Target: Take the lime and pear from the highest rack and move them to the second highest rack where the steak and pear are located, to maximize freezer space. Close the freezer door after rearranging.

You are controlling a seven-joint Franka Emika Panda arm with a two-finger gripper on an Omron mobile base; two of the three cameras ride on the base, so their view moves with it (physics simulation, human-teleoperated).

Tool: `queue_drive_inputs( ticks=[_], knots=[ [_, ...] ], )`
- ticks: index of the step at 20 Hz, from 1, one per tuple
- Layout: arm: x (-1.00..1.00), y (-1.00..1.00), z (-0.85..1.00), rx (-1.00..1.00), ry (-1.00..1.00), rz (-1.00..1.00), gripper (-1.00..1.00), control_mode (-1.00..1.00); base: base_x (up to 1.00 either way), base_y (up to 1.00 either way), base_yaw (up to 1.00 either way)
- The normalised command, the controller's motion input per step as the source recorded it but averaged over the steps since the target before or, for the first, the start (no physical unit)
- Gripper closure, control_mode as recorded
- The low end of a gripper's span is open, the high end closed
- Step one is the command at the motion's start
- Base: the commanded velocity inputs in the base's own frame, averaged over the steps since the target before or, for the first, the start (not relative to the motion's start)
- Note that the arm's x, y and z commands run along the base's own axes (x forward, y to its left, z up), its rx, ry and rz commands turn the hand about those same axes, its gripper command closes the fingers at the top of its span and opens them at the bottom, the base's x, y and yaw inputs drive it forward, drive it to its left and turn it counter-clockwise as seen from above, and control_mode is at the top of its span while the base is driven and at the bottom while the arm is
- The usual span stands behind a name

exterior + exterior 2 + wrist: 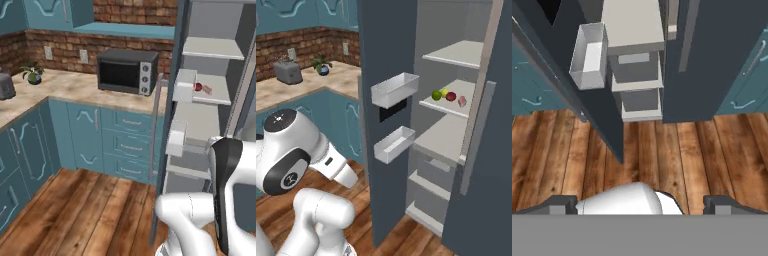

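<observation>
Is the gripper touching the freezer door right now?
Apart. The hand view shows the gripper above bare wood floor, jaws wide, with the freezer door well ahead across open boards.

We are in a home kitchen, a rendered one. A red brick wall (70, 47) with white outlets runs behind a speckled beige countertop (65, 87) that turns a corner. On it we see a black microwave (127, 71), a grey toaster (287, 72) and a small potted plant (33, 73). Teal cabinets (107, 140) with curved handles and drawer fronts sit below, with matching ones above. Wooden plank flooring (677, 150) covers the ground. A tall slate-blue freezer (456, 125) stands open, its door (387, 110) carrying white bins (395, 89), with fruit and a pink steak (462, 101) on a pale shelf (466, 92).
</observation>
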Motion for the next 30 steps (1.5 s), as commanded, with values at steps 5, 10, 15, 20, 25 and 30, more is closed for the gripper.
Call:
queue_drive_inputs(
  ticks=[5, 10, 15, 20, 25, 30],
  knots=[
    [0.0, 0.0, 0.0, 0.0, 0.0, 0.0, -1.0, 1.0, 0.13, 1.0, -0.09],
    [0.0, 0.0, 0.0, 0.0, 0.0, 0.0, -1.0, 1.0, 0.46, 1.0, -0.3],
    [0.0, 0.0, 0.0, 0.0, 0.0, 0.0, -1.0, 1.0, 0.59, 0.9, -0.37],
    [0.0, 0.0, 0.0, 0.0, 0.0, 0.0, -1.0, 1.0, 0.64, 0.59, -0.5],
    [0.0, 0.0, 0.0, 0.0, 0.0, 0.0, -1.0, 1.0, 0.73, 0.36, -0.61],
    [0.0, 0.0, 0.0, 0.0, 0.0, 0.0, -1.0, 1.0, 0.73, 0.41, -0.55]
  ],
)
